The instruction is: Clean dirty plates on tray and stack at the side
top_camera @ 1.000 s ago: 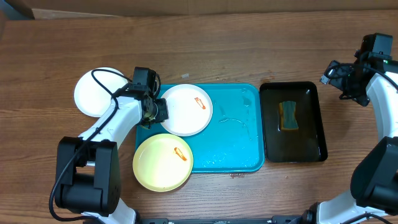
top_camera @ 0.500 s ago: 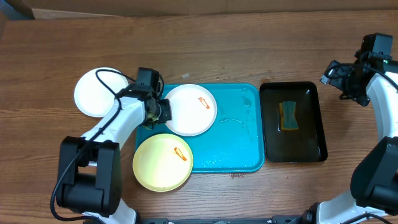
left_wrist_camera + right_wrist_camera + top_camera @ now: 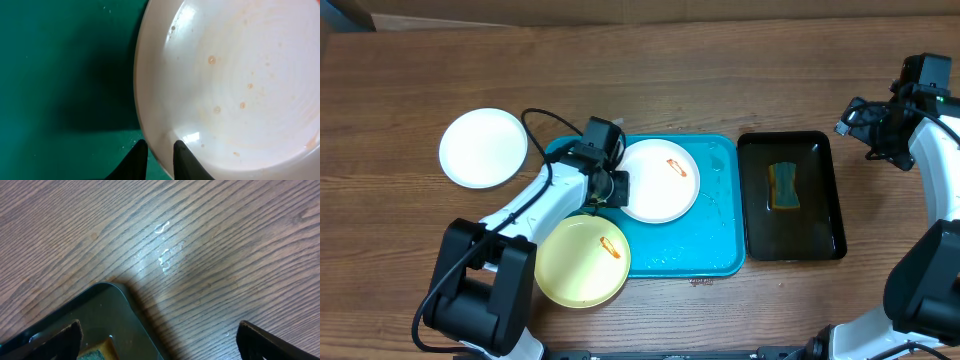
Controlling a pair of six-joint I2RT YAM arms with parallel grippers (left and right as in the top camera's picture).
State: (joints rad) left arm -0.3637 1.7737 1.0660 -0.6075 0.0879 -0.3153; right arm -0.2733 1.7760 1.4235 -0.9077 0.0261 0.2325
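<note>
Left wrist view, the spotter is asking: what are you holding there?

Me: My left gripper [image 3: 159, 150] is pinching the near rim of the white plate [image 3: 230, 75], fingers drawn narrow with the edge between them. The plate is lying on the tray [image 3: 60, 75], faint orange specks across its face.

Spotter: How are you expecting it to handle?

Me: I am judging it stiff, light and glossy, so probably slippery where it is wet. The thin rim is the only place to take hold, and a pinch this shallow could slide off. I am favouring dragging it flat over lifting it.

Spotter: And beyond your hand?

Me: Overhead, the yellow plate [image 3: 582, 260] is overhanging the tray's lower left corner, and the other white plate [image 3: 483, 147] is sitting on the table [image 3: 650, 70] at upper left. My right gripper [image 3: 160, 335] is hanging spread wide at far right, beside the black tray [image 3: 820, 235] with its sponge [image 3: 783, 186].

Spotter: What is differing from a second ago?

Me: The held plate is now lying nearer the tray's middle, shifted right, and my arm is no longer crossing the table plate.
</note>
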